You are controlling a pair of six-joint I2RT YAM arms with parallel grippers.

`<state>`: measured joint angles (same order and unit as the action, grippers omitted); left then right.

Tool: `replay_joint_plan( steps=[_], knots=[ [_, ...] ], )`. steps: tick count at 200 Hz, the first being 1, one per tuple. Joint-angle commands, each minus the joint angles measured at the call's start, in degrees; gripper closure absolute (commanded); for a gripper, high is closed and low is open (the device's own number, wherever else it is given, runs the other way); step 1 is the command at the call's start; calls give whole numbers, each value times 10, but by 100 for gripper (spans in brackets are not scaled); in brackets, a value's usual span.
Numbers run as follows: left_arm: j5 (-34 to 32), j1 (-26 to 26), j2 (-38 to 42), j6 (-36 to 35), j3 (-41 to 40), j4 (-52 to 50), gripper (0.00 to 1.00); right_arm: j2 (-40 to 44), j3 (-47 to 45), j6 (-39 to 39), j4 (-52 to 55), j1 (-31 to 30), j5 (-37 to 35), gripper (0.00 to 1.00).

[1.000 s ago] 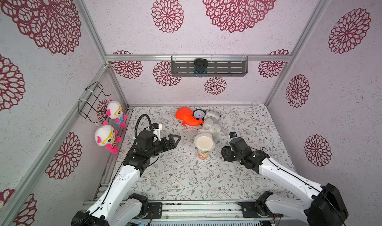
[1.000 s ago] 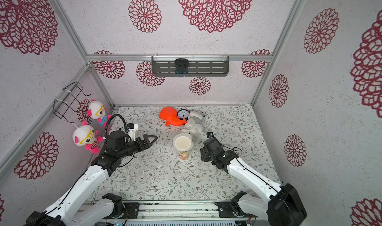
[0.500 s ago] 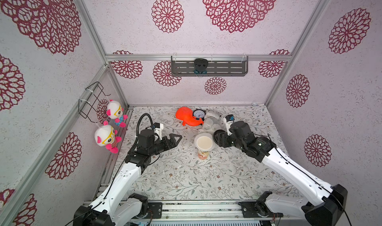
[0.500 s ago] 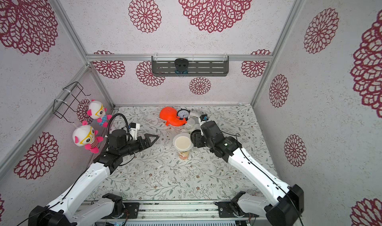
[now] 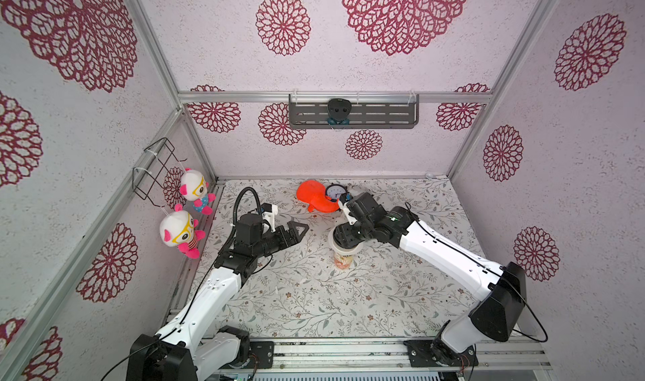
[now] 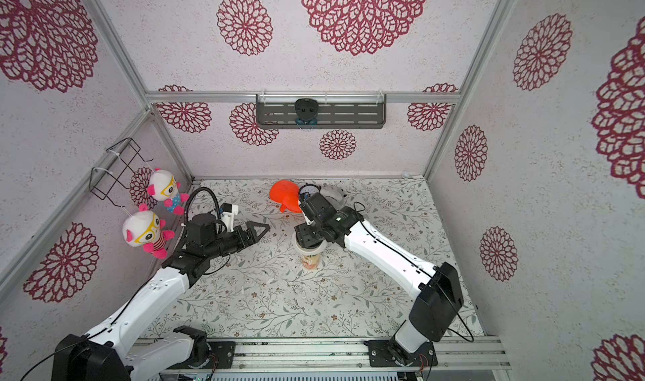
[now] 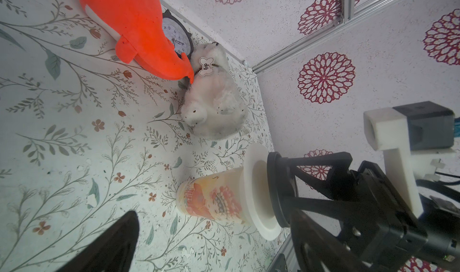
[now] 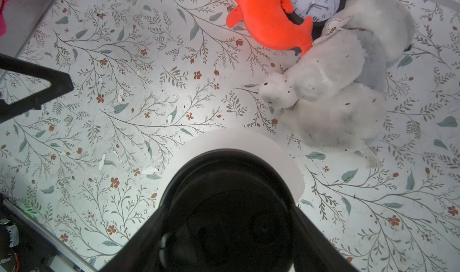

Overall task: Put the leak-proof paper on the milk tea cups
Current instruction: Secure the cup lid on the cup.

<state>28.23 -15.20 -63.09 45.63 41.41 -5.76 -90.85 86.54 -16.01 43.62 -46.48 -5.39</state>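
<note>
Floral bench (image 5: 314,302): right tool (image 5: 347,238), clamped on a black lid (image 8: 224,173), has swung from beside the cup (image 7: 211,201) to over it; paper (image 7: 257,191) beneath meets the rim, nearly placed; left tool (image 5: 295,230) gapes, empty.

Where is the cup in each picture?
Both top views: cup mid-table, nearer than the orange plush.
Left wrist: cup beside the white plush, paper and lid covering its mouth.
Right wrist: not visible, hidden under paper and lid.
Shared landmark: the orange plush.
</note>
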Motion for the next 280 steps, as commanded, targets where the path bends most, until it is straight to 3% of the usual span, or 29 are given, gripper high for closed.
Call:
replay_joint_plan(
  steps=[1, 143, 280],
  knots=[
    [5, 4, -4, -5, 15, 16, 2, -7, 26, 22, 45, -4, -7, 34],
    [23, 4, -33, 1, 17, 39, 2, -20, 33, 29, 46, -13, 6, 34],
    [38, -23, -98, 0, 54, 50, 2, -3, -18, 34, 14, -15, 13, 30]
  ],
)
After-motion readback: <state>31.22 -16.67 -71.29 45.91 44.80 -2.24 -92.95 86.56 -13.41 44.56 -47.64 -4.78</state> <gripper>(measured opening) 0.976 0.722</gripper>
